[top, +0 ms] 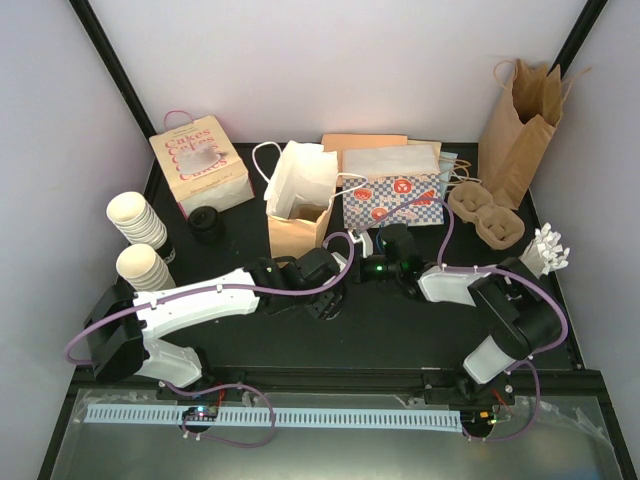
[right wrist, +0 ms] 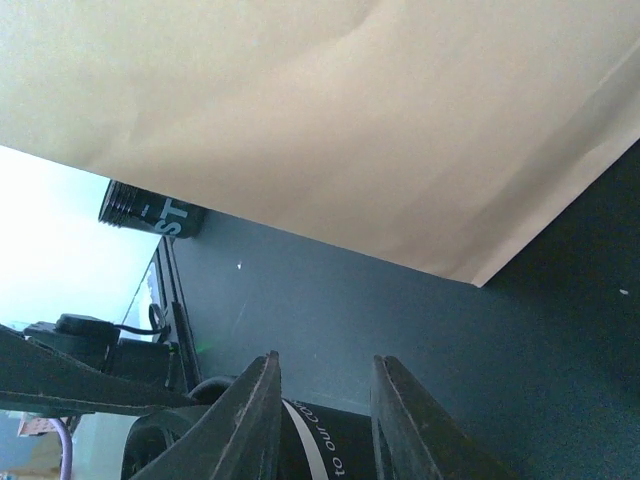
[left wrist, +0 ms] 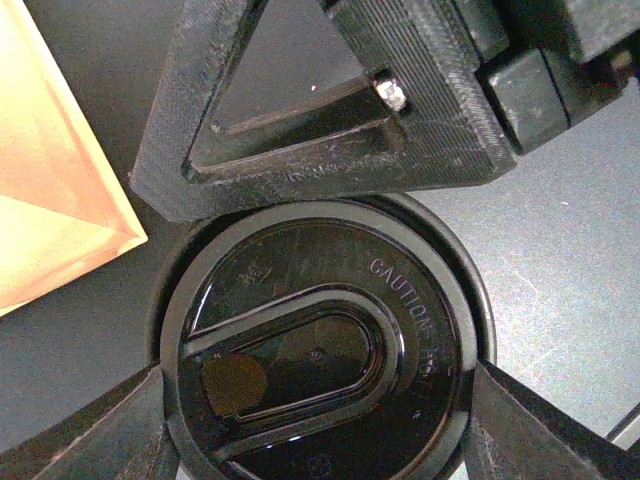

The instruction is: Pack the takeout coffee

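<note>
The coffee [left wrist: 315,350] stands upright on the worktop [left wrist: 560,250], long axis straight up and lid [left wrist: 420,300] to the ceiling, just beside the corner of a tan paper bag [left wrist: 50,150], near the middle of the worktop. From the left wrist view, the raised oval on the lid runs from lower left to upper right, with a dull brownish round spot at its lower-left end.

The left fingers [left wrist: 110,430] are spread wide and press the lid's rim from both sides, so the cup is clamped between them.

The right fingers [right wrist: 245,420] stand only a narrow gap apart, with bare worktop showing between their tips. One of them lies along the far edge of the lid, seemingly touching it. Whether they pinch it I cannot tell.

The lid is glossy black plastic, round, lightly scuffed, with "CAUTION" embossed along the rim. The fingers are matte black printed plastic with fine layer lines, shaped as open triangles. The worktop is flat, dark and matte. The bag is smooth kraft paper with a sharp folded edge.
</note>
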{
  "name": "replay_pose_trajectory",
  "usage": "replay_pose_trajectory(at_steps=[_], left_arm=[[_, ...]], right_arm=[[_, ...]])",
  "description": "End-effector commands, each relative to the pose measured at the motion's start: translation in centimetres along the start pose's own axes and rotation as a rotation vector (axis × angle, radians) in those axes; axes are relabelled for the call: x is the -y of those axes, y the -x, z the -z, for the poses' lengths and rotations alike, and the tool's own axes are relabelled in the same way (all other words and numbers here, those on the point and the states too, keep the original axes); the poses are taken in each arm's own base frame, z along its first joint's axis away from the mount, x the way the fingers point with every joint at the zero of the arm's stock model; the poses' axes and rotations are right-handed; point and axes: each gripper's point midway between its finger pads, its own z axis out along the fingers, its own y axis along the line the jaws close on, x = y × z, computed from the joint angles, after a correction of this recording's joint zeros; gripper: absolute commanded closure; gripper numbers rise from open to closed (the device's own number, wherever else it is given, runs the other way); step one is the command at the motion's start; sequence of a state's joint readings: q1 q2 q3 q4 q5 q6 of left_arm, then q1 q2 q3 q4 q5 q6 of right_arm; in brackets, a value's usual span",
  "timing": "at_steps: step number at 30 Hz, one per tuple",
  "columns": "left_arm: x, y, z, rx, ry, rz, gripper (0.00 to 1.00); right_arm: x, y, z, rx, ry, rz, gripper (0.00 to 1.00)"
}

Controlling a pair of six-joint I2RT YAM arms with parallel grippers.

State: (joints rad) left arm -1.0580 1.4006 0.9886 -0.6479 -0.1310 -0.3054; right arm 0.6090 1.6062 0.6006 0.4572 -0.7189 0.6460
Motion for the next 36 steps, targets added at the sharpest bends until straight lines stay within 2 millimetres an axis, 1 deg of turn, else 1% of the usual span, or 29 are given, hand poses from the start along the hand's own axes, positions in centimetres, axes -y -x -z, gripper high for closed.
replay_pose_trajectory(at_steps=[1,7,10,13,15,17,19,21,23,25,28,32,36], left_arm=[[2.2,-5.6,-3.0,-0.214,-0.094,-0.036,0.29],[2.0,-5.8,-3.2,-0.219,-0.086,-0.033,0.29],[2.0,-5.8,-3.2,-0.219,-0.085,-0.032,0.29],[2.0,-5.8,-3.2,-0.219,-0.084,-0.031,0.29],[2.0,-5.6,-3.0,-0.214,-0.082,-0.03,0.29],[1.9,-5.6,-2.9,-0.215,-0.078,-0.028,0.29],[1.8,-5.5,-2.7,-0.215,-0.068,-0.028,0.29],[1.4,-5.4,-2.5,-0.212,-0.049,-0.026,0.29],[1.5,-5.1,-2.3,-0.207,-0.05,-0.023,0.29],[1.6,-4.7,-2.0,-0.195,-0.055,-0.023,0.28],[1.4,-4.3,-1.6,-0.186,-0.046,-0.024,0.27],[1.4,-4.1,-1.4,-0.183,-0.042,-0.024,0.26],[1.6,-3.5,-1.1,-0.168,-0.048,-0.022,0.15]], right_arm=[[6.6,-12.9,0.7,-0.333,-0.262,-0.255,0.72],[6.6,-14.2,0.7,-0.348,-0.269,-0.264,0.73],[6.4,-13.9,0.8,-0.335,-0.271,-0.262,0.73],[5.7,-12.5,0.8,-0.313,-0.278,-0.229,0.73],[4.9,-10.8,1.0,-0.277,-0.285,-0.193,0.73],[3.8,-8.5,1.3,-0.223,-0.301,-0.146,0.73],[2.4,-5.8,2.1,-0.155,-0.323,-0.086,0.73],[1.5,-3.5,3.0,-0.099,-0.365,-0.039,0.73],[0.9,-1.8,4.2,-0.059,-0.415,-0.002,0.73],[0.4,-0.5,5.3,-0.03,-0.447,0.024,0.72],[0.0,0.2,6.7,-0.007,-0.475,0.046,0.71],[-1.1,0.2,7.9,0.007,-0.464,0.083,0.68],[-1.9,-0.2,8.7,0.008,-0.444,0.108,0.61]])
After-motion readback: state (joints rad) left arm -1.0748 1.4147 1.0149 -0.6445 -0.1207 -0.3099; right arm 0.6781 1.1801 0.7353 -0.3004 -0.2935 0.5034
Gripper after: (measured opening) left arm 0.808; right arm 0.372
